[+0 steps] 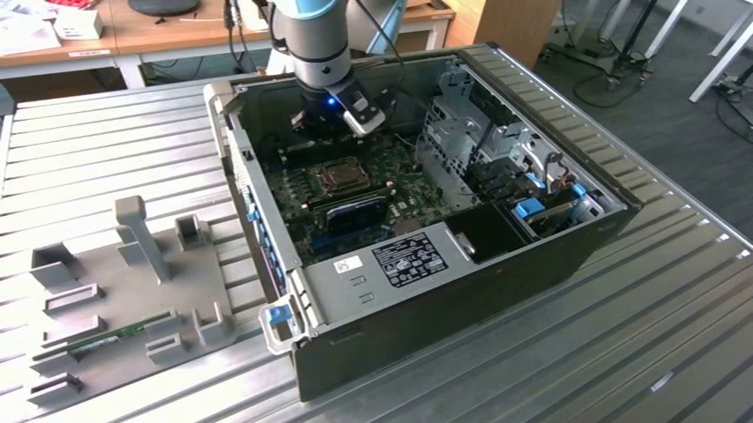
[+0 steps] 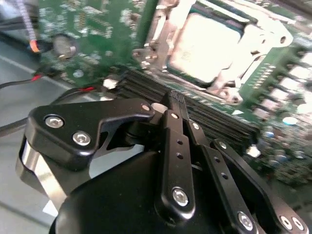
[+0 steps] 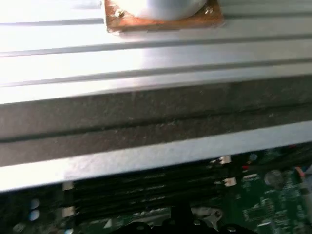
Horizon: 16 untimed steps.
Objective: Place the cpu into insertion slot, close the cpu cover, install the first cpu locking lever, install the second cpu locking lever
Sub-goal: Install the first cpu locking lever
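The cpu [image 2: 202, 41], a flat silvery square, lies in the insertion slot [image 1: 342, 176] on the green board in the open computer case. The cpu cover [image 2: 265, 34], a thin silvery frame, lies down around the chip's edges. My gripper [image 1: 324, 123] hangs inside the case, just beyond the socket toward the case's far wall and a little above the board. In the second wrist view its black fingertips [image 2: 171, 100] are pressed together with nothing between them, over the long black memory slots [image 2: 214, 117] beside the socket.
The case's drive cage [image 1: 471, 123] stands on the exterior view's right of the board. A grey fixture plate [image 1: 118, 300] with upright posts lies on the slatted metal table [image 1: 94, 141] at the left. The case wall [image 3: 156, 112] runs close to the memory slots [image 3: 146, 187].
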{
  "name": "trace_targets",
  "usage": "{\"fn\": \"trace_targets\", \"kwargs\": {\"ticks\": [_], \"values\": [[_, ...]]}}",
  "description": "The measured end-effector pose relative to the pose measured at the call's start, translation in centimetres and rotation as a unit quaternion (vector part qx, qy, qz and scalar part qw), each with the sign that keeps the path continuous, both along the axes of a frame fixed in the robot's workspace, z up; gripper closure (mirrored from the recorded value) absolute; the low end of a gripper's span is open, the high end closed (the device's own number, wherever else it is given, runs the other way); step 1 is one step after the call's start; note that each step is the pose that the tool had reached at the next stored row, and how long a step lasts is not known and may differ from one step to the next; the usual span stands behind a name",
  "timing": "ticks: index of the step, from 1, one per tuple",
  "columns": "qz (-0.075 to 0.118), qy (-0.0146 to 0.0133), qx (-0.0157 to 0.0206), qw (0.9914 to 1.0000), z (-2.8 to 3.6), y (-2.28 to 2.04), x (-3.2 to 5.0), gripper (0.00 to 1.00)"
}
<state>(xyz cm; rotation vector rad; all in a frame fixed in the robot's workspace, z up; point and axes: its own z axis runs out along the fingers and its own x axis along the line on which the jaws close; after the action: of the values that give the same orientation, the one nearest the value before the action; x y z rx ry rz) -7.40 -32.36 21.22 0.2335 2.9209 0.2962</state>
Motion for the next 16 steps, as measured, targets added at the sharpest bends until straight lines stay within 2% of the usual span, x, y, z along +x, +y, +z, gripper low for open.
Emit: {"fn": "trace_targets", "kwargs": {"ticks": [3, 6, 9, 11, 12, 13, 16], "values": [[0.0, 0.0212, -0.022, 0.99953, 0.0, 0.0, 0.0, 0.9], [0.0, 0.0426, -0.0444, 0.9981, 0.01, 0.0, 0.0, 0.9], [0.0, 0.0641, -0.0648, 0.99584, 0.0, 0.0, 0.0, 0.9], [0.0, 0.0793, -0.0787, 0.99374, 0.0, 0.0, 0.0, 0.9], [0.0, 0.086, -0.0837, 0.99277, 0.0, 0.0, 0.0, 0.9], [0.0, 0.0878, -0.0845, 0.99254, 0.0, 0.0, 0.0, 0.9], [0.001, 0.0879, -0.0847, 0.99253, 0.0, -0.01, 0.04, 0.9]]}}
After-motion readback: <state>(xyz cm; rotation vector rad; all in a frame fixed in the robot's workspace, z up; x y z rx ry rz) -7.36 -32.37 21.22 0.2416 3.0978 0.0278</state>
